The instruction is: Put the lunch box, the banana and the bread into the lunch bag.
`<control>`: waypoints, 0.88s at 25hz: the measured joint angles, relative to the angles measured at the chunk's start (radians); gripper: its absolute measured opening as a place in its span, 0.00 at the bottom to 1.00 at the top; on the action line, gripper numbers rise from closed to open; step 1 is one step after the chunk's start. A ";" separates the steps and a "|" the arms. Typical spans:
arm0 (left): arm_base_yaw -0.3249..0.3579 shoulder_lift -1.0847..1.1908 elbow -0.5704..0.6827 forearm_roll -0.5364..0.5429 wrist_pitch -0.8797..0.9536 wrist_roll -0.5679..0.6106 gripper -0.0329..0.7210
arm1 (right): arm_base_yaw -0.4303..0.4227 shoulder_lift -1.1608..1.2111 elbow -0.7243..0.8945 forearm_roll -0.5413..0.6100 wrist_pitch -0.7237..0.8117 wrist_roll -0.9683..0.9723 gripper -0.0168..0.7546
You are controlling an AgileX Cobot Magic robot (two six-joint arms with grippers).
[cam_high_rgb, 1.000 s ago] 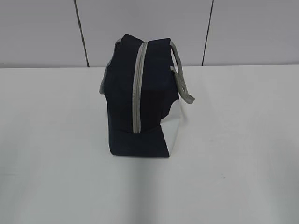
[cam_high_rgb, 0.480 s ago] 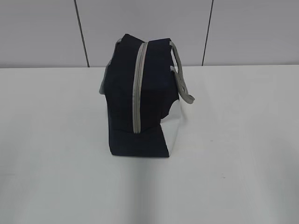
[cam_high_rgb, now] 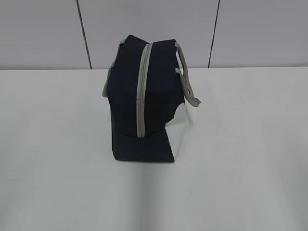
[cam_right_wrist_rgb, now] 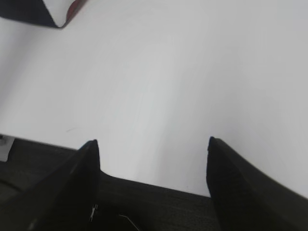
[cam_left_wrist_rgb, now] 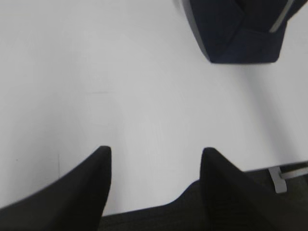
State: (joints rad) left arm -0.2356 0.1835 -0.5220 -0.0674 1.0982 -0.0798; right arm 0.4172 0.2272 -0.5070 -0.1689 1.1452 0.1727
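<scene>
The dark navy lunch bag (cam_high_rgb: 144,101) stands on the white table (cam_high_rgb: 240,144) in the exterior view, its grey zipper (cam_high_rgb: 141,91) closed along the top and a grey strap handle (cam_high_rgb: 187,86) hanging to the right. A corner of it shows at the top right of the left wrist view (cam_left_wrist_rgb: 236,29) and at the top left of the right wrist view (cam_right_wrist_rgb: 33,12). My left gripper (cam_left_wrist_rgb: 156,151) is open and empty over the table's near edge. My right gripper (cam_right_wrist_rgb: 151,143) is open and empty over the near edge too. The lunch box, banana and bread are out of view.
A grey panelled wall (cam_high_rgb: 154,33) rises behind the table. The table's near edge (cam_left_wrist_rgb: 144,209) runs just under both grippers, with dark floor below. A grey metal bracket (cam_left_wrist_rgb: 284,175) shows past the edge in the left wrist view.
</scene>
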 joint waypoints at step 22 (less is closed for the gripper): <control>0.232 -0.198 0.000 0.000 0.004 0.000 0.59 | -0.358 -0.245 0.000 0.000 0.002 -0.002 0.68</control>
State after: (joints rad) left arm -0.0039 -0.0149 -0.5220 -0.0674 1.1023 -0.0798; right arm 0.0592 -0.0176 -0.5070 -0.1689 1.1470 0.1708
